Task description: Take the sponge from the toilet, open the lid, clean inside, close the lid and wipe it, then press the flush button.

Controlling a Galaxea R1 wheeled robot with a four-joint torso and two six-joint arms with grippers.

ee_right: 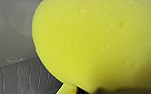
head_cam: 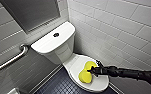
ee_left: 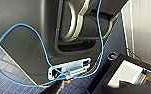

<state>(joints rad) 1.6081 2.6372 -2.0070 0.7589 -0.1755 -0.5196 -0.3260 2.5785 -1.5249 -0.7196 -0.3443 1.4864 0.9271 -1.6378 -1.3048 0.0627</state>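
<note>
White-tiled walls enclose the toilet (head_cam: 53, 41), with the lid (head_cam: 74, 65) down. We find the right gripper (head_cam: 93, 71) clamped on the sponge (head_cam: 84, 76) at its waist, over the lid. Pickup is in hand. We judge the next move needs a firm, clean lift.

— How many toilets?
— One toilet (head_cam: 63, 51), carrying one lid (head_cam: 74, 65).
— Buttons on the tank?
— One flush button (head_cam: 56, 34).
— Sponges?
— One sponge (head_cam: 85, 73), yellow, with two lobes. The right wrist view has that same one up close, so the count is one.
— Anything on the wall?
— One grab bar (head_cam: 13, 59) and one dark framed panel (head_cam: 31, 12). The tiles are too many to count.
— Robot parts?
— One dark arm (head_cam: 131, 73), ending in one right gripper (head_cam: 93, 70).
— Cables?
— One blue cable (ee_left: 41, 42) in the left wrist view, looped, beside one white connector (ee_left: 68, 68).
</note>
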